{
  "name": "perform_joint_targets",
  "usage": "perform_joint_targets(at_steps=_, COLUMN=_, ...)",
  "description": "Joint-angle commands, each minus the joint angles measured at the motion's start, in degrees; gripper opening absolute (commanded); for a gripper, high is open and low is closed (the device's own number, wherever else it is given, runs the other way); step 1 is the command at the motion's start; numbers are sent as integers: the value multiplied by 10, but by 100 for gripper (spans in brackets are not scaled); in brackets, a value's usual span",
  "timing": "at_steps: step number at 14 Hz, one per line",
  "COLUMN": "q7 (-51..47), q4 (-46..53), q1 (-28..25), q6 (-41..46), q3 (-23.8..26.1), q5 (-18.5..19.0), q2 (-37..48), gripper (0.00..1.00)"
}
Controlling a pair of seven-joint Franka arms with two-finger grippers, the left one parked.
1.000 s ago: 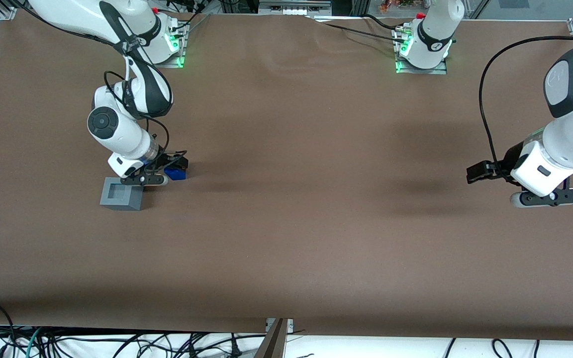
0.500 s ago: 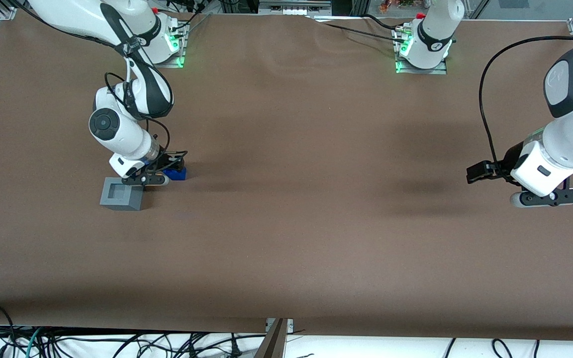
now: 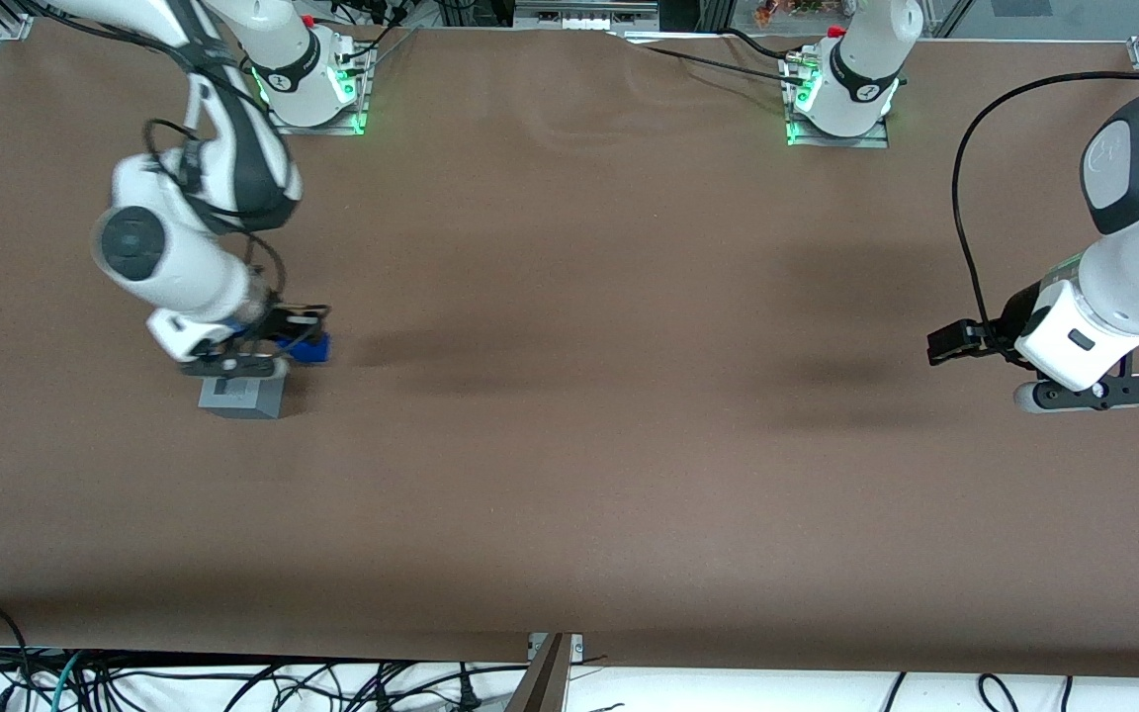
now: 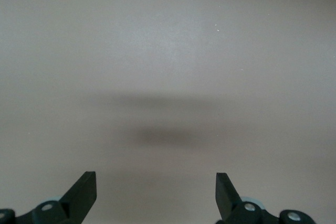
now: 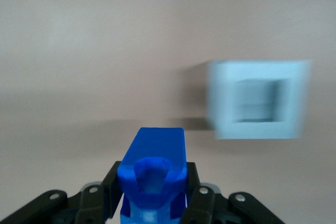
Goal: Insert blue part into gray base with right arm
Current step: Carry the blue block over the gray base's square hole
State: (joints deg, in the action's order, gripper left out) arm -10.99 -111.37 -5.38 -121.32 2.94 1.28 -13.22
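Brown matte cloth covers the table [image 3: 589, 475] edge to edge, with loose cables along the edge nearest the front camera. Right arm [image 3: 184, 247], white with black bands and a round dark joint cap, reaches down at the working arm's end of the table. Its gripper [image 3: 268, 348] hangs well above the cloth, black fingers [image 5: 202, 200] closed narrow on the blue part [image 3: 305, 345], one finger pressed to each side of it. Wrist view: blue part [image 5: 153, 174] sits squarely between the fingers, clear of the cloth, its forward end sticking out past the fingertips, a rounded hollow showing in the face toward the camera. Gray base [image 3: 241, 394] rests on the cloth below the fingertips, a little nearer the front camera, partly covered from above by the gripper body. In the wrist view the gray base [image 5: 258, 99] lies ahead of the fingers and off to one side, not in line with the held part, square recess in its top face open and facing up, outline smeared. Part and base apart, not touching.
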Motion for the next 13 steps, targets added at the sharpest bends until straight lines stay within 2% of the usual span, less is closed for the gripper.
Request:
perform_joint_targets(at_steps=1, q7=79, q4=50, q1=1, q6=23, q3=-62, q5=7, q2=-30, gripper=0)
perform_joint_targets(at_steps=3, q7=118, q4=58, q1=2, q6=18, q3=-81, q5=7, q2=-44, gripper=0)
perform_joint_targets(at_steps=13, q7=120, q4=57, q1=4, q6=12, q3=-83, q5=0, q2=-69, gripper=0)
